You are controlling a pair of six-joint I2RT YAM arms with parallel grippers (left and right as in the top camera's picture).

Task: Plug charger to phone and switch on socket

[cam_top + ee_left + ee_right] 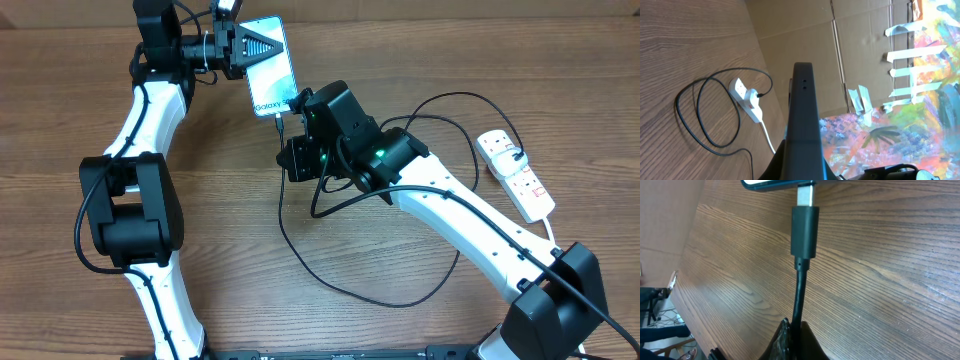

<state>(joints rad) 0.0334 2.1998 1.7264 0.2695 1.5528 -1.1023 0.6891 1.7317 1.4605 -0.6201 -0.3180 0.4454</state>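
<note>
At the bottom edge of the phone [270, 70] the charger [804, 230] meets the port, its silver tip exposed, so it looks not fully seated. The right gripper [792, 339], jaws closed on the charger just behind its plug, aims it straight in. The left gripper [252, 47] clamps the phone's far end to brace it against that push, while the socket [515, 175] lies well apart, off to the right.

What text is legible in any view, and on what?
"Galaxy S…" on the phone screen, overhead view; the end of the line is too blurred to read.
power strip: red marks only, too small to read.
charger: no print visible.
painted backdrop, left wrist view: no legible text.
</note>
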